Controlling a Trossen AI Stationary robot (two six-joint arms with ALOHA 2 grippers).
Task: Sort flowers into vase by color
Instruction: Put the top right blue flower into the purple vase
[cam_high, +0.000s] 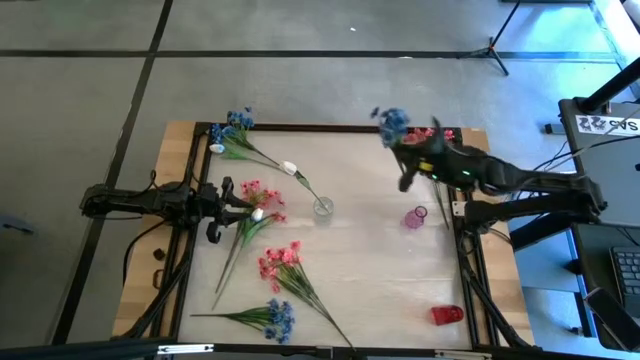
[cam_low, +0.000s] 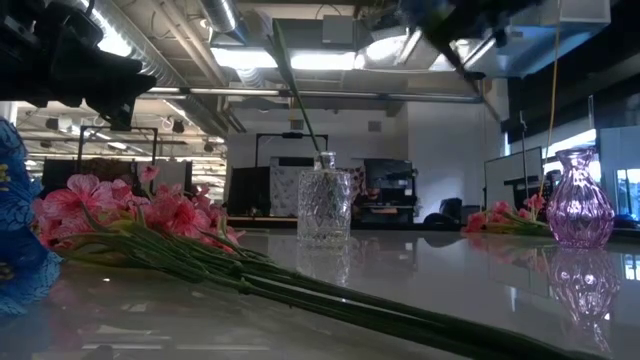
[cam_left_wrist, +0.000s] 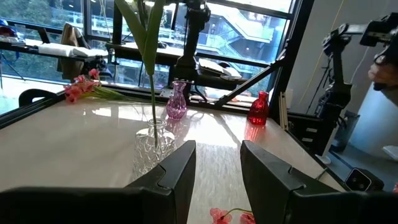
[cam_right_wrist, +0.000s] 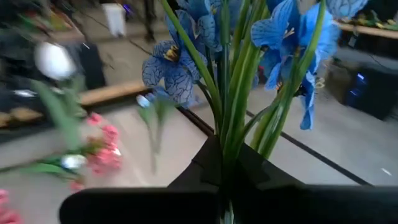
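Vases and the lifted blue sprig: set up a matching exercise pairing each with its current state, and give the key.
Things:
1. clear glass vase
2. purple vase
3. red vase
4. blue sprig

States:
A. held up in the right end effector
B. on the table's front right corner
C. holds one white-bud stem
D. stands without any stems, beside the right arm

Pairs: 1-C, 2-D, 3-B, 4-A
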